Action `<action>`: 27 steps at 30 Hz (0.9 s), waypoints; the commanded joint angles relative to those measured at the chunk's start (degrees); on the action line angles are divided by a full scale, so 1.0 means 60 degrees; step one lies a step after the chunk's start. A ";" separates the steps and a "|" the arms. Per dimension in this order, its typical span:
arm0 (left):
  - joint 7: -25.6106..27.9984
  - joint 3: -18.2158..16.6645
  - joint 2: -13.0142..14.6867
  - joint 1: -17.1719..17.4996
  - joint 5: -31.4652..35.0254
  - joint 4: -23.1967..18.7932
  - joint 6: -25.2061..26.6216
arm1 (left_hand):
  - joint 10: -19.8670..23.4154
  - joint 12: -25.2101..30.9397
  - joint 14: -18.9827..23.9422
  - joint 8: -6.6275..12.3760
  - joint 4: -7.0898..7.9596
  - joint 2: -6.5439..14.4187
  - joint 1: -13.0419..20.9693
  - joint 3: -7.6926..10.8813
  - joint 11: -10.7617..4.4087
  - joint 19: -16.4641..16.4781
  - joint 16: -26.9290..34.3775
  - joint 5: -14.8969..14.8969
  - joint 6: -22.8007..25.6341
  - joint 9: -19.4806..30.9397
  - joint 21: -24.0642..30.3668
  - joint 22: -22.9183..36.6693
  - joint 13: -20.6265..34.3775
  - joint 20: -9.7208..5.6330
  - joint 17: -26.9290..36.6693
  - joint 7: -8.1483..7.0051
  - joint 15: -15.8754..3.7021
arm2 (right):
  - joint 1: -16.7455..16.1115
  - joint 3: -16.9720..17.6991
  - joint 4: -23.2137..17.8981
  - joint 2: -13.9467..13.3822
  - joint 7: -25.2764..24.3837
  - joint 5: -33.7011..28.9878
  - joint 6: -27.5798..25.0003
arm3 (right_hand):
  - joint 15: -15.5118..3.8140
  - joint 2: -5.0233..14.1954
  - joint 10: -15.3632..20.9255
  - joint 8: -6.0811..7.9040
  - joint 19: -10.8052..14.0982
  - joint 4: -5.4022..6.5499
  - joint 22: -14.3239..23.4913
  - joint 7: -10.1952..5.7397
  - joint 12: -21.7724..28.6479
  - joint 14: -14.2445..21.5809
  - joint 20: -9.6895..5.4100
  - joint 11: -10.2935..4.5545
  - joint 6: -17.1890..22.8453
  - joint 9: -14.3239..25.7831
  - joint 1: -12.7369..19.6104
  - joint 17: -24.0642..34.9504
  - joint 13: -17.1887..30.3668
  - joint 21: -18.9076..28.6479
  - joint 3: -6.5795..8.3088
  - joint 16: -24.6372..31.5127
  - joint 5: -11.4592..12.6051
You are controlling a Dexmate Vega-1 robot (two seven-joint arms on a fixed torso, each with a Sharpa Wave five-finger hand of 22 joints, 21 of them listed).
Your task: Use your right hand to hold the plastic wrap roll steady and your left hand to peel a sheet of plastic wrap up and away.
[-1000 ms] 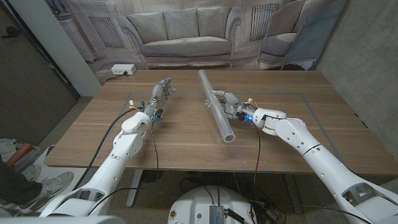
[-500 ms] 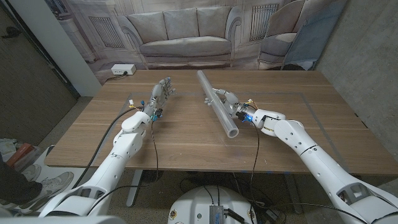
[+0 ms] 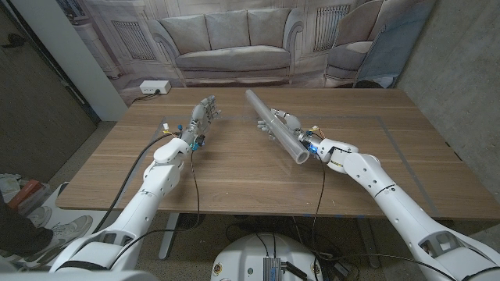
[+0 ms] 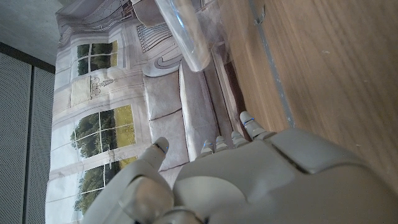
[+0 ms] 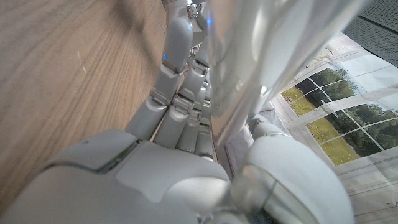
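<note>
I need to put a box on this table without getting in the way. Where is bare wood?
Bare wood lies along the table's near edge between the two forearms, and at the far right corner. It is crowded mid-table: the right hand grips the plastic wrap roll, and the left hand waits left of it.

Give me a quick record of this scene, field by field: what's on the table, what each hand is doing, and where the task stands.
surface: wooden table
object: plastic wrap roll, lying at a slant across the table's middle
right hand: grips the roll partway along its length
left hand: holds nothing, fingers apart, well clear of the roll
other item: white power strip at the far left table edge
backdrop: printed sofa scene
task state: roll held; no sheet peeled yet
</note>
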 commanded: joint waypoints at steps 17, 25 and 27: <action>0.0061 0.0057 0.0018 0.0053 0.0096 -0.0298 0.0251 | -0.0031 0.0056 -0.0250 0.0010 0.0018 0.0744 -0.0033 0.0072 0.0008 -0.0018 0.0046 -0.0004 0.0002 0.0017 -0.0058 0.0032 0.0043 0.0038 0.0022 -0.0037 0.0022 | -0.0194 0.0009 0.0036 -0.0091 0.0374 -0.0323 0.0510 | 0.0545 -0.0826 -0.0363 -0.0508 -0.0779 0.0231 -0.0232 -0.0146 -0.0213 -0.0705 0.0109 0.0009 -0.0431 -0.0374 -0.1212 0.0054 0.0132 -0.0569 -0.0438 -0.0113 -0.0484; 0.0102 0.0094 0.0083 0.0158 0.0082 -0.0473 0.0308 | -0.0020 0.0060 -0.0246 0.0012 0.0018 0.0743 -0.0034 0.0072 0.0002 -0.0007 0.0048 -0.0004 0.0008 0.0017 -0.0061 0.0032 0.0043 0.0030 0.0021 -0.0042 0.0016 | -0.0212 -0.0024 -0.0054 -0.0197 0.0431 -0.0364 0.0521 | 0.0540 -0.0913 -0.0419 -0.0688 -0.0725 0.0214 -0.0306 -0.0141 -0.0232 -0.0749 0.0123 0.0052 -0.0689 -0.0457 -0.1378 0.0060 0.0149 -0.0607 -0.0494 -0.0091 -0.0545; 0.0091 0.0080 0.0062 0.0174 0.0027 -0.0474 0.0282 | -0.0034 0.0055 -0.0244 0.0012 0.0018 0.0743 -0.0034 0.0073 0.0001 -0.0008 0.0049 -0.0005 0.0007 0.0017 -0.0065 0.0032 0.0043 0.0039 0.0021 -0.0034 0.0019 | -0.0212 -0.0037 -0.0061 -0.0208 0.0455 -0.0375 0.0544 | 0.0655 -0.1108 -0.0489 -0.0783 -0.0714 0.0227 -0.0347 -0.0121 -0.0253 -0.0837 0.0138 0.0083 -0.0772 -0.0516 -0.1588 0.0057 0.0163 -0.0640 -0.0630 -0.0106 -0.0589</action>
